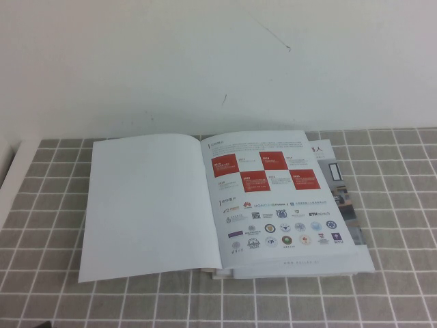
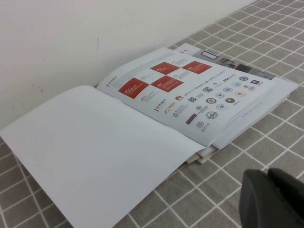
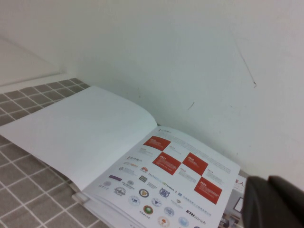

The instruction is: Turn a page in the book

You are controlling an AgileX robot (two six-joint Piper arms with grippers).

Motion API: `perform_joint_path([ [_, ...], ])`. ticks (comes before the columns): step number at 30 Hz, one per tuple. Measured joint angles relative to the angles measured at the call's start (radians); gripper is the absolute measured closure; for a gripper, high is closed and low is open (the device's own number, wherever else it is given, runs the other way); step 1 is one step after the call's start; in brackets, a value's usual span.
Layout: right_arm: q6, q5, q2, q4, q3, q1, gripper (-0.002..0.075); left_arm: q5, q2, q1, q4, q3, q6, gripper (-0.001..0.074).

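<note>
Nearest to you, the grey checked cloth (image 1: 61,287) is covering the counter, and on it the book (image 1: 225,205) is lying open near the white wall (image 1: 205,55). The page (image 1: 147,205) is lying flat on the left side, plain white face up, its outer edge overhanging the stack beneath. Facing it on the right is the page with red squares (image 1: 276,198) and rows of logos. Under that, another booklet (image 1: 348,205) is peeking out along the right edge.

In the high view you are seeing only a dark tip of the left arm, at the bottom left edge. The left gripper (image 2: 273,199) is showing only as a dark shape in its wrist view, off the book's near corner; its fingers are fully closed. The right gripper (image 3: 273,202) is held back in front of the book, fingers fully closed, holding nothing.
</note>
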State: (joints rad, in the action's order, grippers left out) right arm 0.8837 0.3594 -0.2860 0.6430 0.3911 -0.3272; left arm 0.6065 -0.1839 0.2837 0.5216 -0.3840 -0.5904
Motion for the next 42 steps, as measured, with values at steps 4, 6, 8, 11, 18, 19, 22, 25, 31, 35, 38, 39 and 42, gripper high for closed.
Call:
perform_joint_path([
  [4, 0.0, 0.0, 0.0, 0.0, 0.0, 0.0, 0.0728, 0.0, 0.0, 0.0, 0.0, 0.0, 0.0, 0.0738],
  [6, 0.0, 0.0, 0.0, 0.0, 0.0, 0.0, 0.0728, 0.0, 0.0, 0.0, 0.0, 0.0, 0.0, 0.0738],
  [8, 0.0, 0.0, 0.0, 0.0, 0.0, 0.0, 0.0728, 0.0, 0.0, 0.0, 0.0, 0.0, 0.0, 0.0738],
  [11, 0.0, 0.0, 0.0, 0.0, 0.0, 0.0, 0.0728, 0.0, 0.0, 0.0, 0.0, 0.0, 0.0, 0.0738],
  [18, 0.0, 0.0, 0.0, 0.0, 0.0, 0.0, 0.0728, -0.115, 0.0, -0.054, -0.187, 0.026, 0.056, 0.0738],
  [19, 0.0, 0.0, 0.0, 0.0, 0.0, 0.0, 0.0728, -0.124, 0.0, -0.07, -0.196, 0.032, 0.068, 0.0738],
  [22, 0.0, 0.0, 0.0, 0.0, 0.0, 0.0, 0.0728, -0.157, 0.0, -0.169, -0.22, 0.061, 0.113, 0.0738],
  [25, 0.0, 0.0, 0.0, 0.0, 0.0, 0.0, 0.0729, -0.157, 0.039, -0.227, -0.294, 0.104, 0.127, 0.0738],
  [31, 0.0, 0.0, 0.0, 0.002, 0.0, 0.0, 0.0729, -0.276, 0.169, -0.241, -0.469, 0.249, 0.221, 0.0738],
  [35, 0.0, 0.0, 0.0, 0.017, 0.0, 0.0, 0.0729, -0.307, 0.193, -0.241, -0.444, 0.347, 0.292, 0.0738],
  [38, 0.0, 0.0, 0.0, 0.019, 0.0, 0.0, 0.0729, -0.305, 0.193, -0.241, -0.431, 0.4, 0.32, 0.0738],
  [39, 0.0, 0.0, 0.0, 0.019, 0.0, 0.0, 0.0729, -0.305, 0.193, -0.241, -0.426, 0.402, 0.332, 0.0738],
  [42, 0.0, 0.0, 0.0, 0.021, 0.0, 0.0, 0.0729, -0.291, 0.195, -0.231, -0.426, 0.402, 0.359, 0.0738],
])
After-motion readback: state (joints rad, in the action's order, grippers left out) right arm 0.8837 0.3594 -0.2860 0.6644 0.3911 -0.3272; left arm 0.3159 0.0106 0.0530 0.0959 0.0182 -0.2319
